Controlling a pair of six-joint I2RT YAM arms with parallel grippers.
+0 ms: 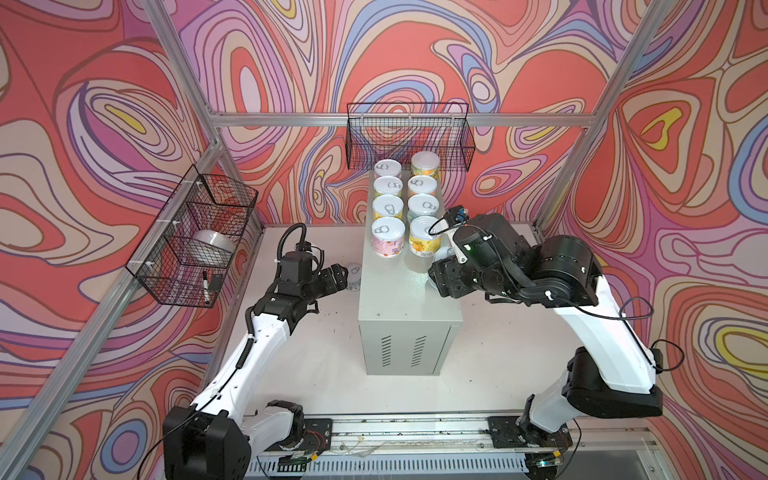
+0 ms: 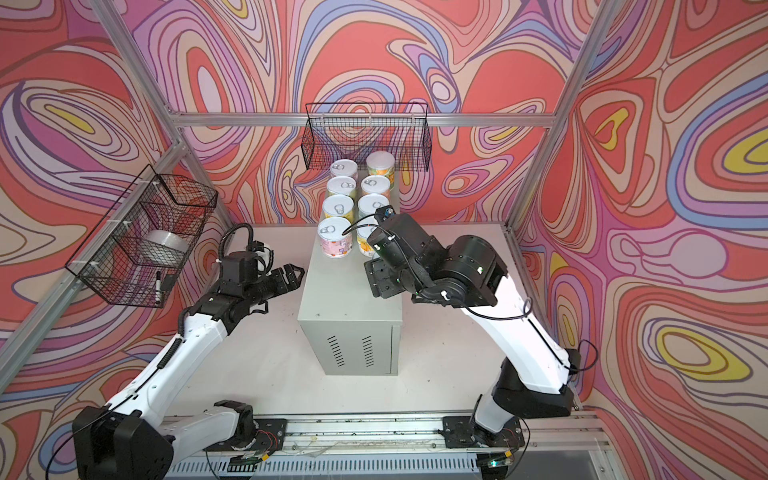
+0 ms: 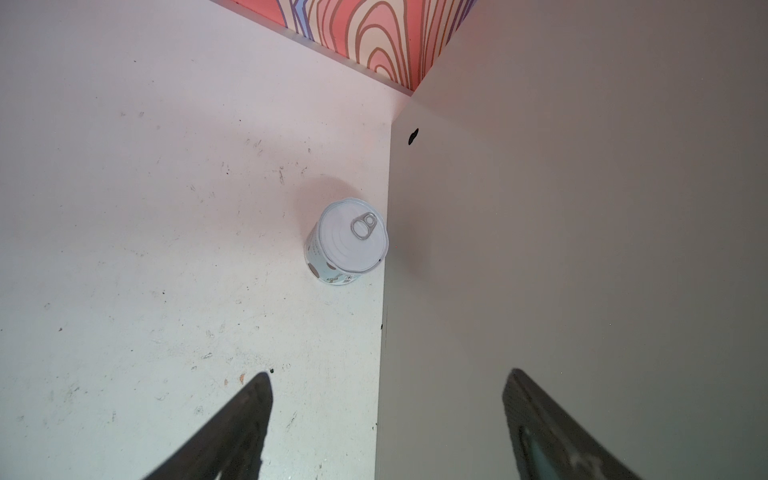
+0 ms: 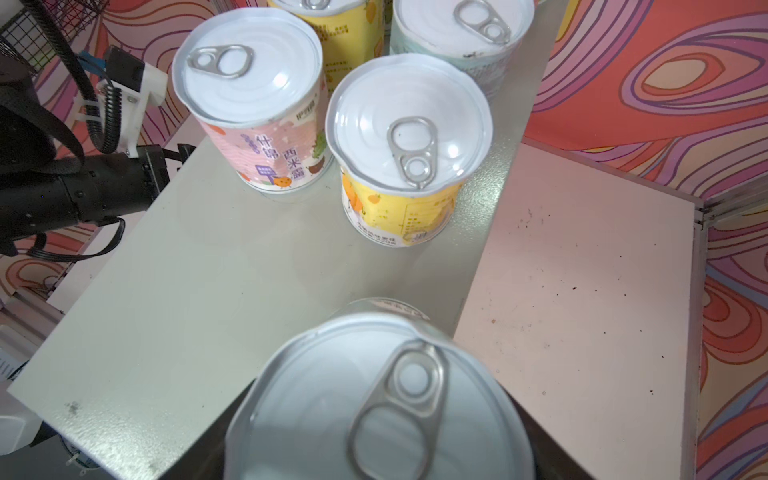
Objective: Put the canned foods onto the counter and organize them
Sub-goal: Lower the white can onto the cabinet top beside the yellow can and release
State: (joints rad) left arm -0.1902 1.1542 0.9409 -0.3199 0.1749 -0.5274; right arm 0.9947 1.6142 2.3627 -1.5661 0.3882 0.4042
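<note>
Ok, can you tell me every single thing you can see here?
lined-up cans: eight, silver lids, pink, yellow, pale blue labels, two rows on the counter
held can: one, silver lid, in the right gripper
loose can: one, pale blue, on the table beside the counter
counter: one, pale grey, mid-table
table: one, white
wire baskets: two, black, back and left walls
roll: one, white, left basket
marker: one, black-and-white, left basket
left gripper: black, open, empty
right gripper: black, shut on held can

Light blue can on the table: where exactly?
In the left wrist view the light blue can stands on the white table, close left of the grey cabinet, ahead of the left gripper.
</note>
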